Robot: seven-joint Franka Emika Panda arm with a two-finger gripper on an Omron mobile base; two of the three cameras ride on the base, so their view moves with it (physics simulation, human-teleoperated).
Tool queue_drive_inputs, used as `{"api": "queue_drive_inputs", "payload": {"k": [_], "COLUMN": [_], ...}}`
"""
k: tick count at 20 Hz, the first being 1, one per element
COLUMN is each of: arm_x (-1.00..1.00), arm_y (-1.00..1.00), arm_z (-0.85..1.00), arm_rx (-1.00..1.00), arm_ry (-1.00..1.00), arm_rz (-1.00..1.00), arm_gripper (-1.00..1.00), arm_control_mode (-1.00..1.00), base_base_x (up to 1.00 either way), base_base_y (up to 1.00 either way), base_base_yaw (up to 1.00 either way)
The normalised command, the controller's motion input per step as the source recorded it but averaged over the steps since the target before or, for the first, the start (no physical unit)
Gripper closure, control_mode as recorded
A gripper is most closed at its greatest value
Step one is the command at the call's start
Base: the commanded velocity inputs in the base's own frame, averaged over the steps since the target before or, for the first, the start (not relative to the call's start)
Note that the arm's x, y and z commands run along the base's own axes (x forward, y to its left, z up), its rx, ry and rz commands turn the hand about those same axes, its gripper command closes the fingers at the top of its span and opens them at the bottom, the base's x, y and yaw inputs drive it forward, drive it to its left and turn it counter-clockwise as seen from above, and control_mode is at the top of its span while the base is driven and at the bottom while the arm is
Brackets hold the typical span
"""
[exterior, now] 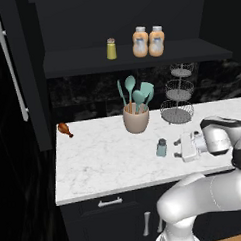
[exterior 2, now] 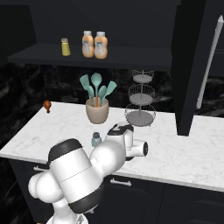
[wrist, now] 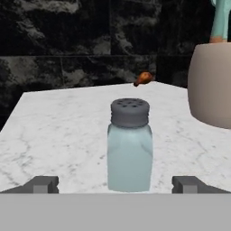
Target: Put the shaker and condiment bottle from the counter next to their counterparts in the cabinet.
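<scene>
The pale blue-grey shaker (exterior: 161, 148) (exterior 2: 96, 140) (wrist: 129, 149) with its dark cap stands upright on the marble counter (exterior: 94, 164), toward the front. My gripper (exterior: 177, 147) (wrist: 116, 185) is level with it on its right, open. In the hand view the shaker sits between the two fingertips (wrist: 43, 184) without touching either. On the cabinet shelf (exterior: 79, 62), two identical orange condiment bottles (exterior: 140, 42) (exterior: 156, 41) stand side by side. The yellow-green shaker (exterior: 111, 49) (exterior 2: 65, 47) stands just left of them.
A beige crock of teal utensils (exterior: 136, 119) stands behind the shaker. A three-tier wire stand (exterior: 177, 102) is at the back right. A brown drumstick (exterior: 65, 129) lies at the counter's far left. The cabinet door (exterior: 20, 72) hangs open on the left.
</scene>
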Motion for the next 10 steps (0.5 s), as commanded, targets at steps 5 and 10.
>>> {"api": "queue_drive_inputs", "payload": {"k": [5, 10], "arm_x": [0.17, 0.22], "arm_y": [0.09, 0.03], "arm_z": [-0.07, 0.0], "arm_rx": [0.01, 0.01], "arm_ry": [0.04, 0.0], "arm_rz": [0.01, 0.0], "arm_gripper": [-1.0, -1.0], "arm_control_mode": [-1.0, -1.0], "base_base_x": [0.0, 0.0], "base_base_y": [0.0, 0.0], "base_base_yaw": [0.0, 0.0]}}
